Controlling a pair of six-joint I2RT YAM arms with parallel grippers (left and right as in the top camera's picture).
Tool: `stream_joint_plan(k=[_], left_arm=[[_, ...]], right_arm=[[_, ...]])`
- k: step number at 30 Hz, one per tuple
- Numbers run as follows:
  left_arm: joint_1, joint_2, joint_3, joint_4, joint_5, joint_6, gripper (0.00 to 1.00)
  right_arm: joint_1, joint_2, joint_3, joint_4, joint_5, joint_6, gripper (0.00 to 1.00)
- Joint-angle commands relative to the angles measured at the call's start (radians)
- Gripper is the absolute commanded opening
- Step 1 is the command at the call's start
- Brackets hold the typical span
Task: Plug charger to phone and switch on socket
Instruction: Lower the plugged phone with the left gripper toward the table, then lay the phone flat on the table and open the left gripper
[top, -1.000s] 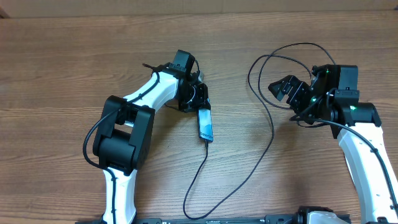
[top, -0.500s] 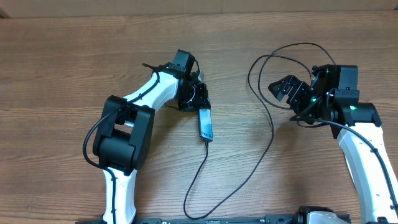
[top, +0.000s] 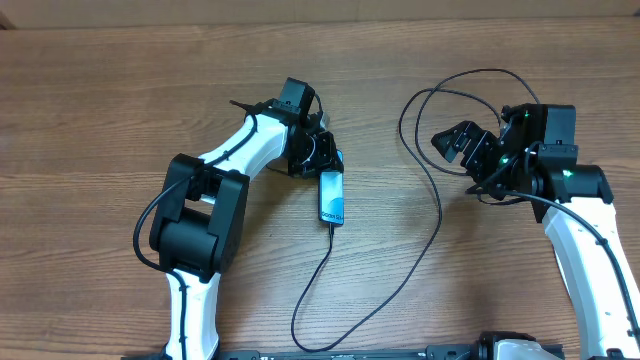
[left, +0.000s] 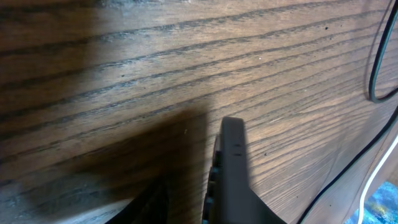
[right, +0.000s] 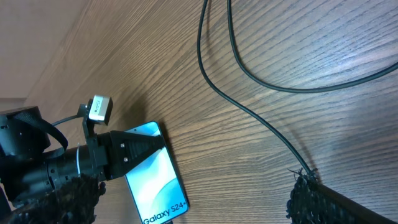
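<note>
**A:** Phone (top: 332, 198), orientation?

**B:** Flat on the table (top: 100, 90), screen up. The long axis runs near to far, slightly slanted in the overhead view. The port end points toward the robot's bases. The opposite short end points at the left gripper (top: 325, 160).

**A:** Charger (top: 425, 240)?

**B:** The connector tip is seated in the phone's near end. The cable runs toward the near table edge, curves right, climbs back and forms a loose loop beside the right gripper (top: 462, 143).

**A:** Materials, shapes?

**B:** Phone: slim rectangle, black edges, glossy light blue screen, dark "Galaxy S24" lettering. Cable: thin, round, black, limp. Table: brown wood, marked grain. Left fingers are smooth and tapered. Right pads are black and rough.

**A:** Phone relative to the left gripper?

**B:** Right at its fingertips. In the right wrist view one finger (right: 134, 149) overlaps the phone's far corner. Contact cannot be told. In the left wrist view bare wood shows between the fingers, and the blue sliver at the picture's lower right, outside the gap, is not the phone.

**A:** Jaws?

**B:** Left: part way apart, nothing between them. Right: spread wide, empty, well apart from the phone. The cable passes one fingertip; I cannot tell whether it touches.
</note>
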Motion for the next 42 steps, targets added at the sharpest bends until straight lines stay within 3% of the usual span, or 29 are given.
stream_joint_plan(k=[1,20,26,42], left_arm=[[-0.003,0.026,-0.004,-0.018,-0.073,0.008,0.33],[-0.003,0.026,-0.004,-0.029,-0.078,0.008,0.3],[-0.003,0.026,-0.004,-0.084,-0.164,0.008,0.3],[-0.003,0.026,-0.004,-0.098,-0.182,0.008,0.35]], right_arm=[[0.006,-0.01,0.003,-0.002,0.01,-0.009,1.0],[0.006,-0.01,0.003,-0.002,0.01,-0.009,1.0],[0.006,-0.01,0.003,-0.002,0.01,-0.009,1.0],[0.006,-0.01,0.003,-0.002,0.01,-0.009,1.0]])
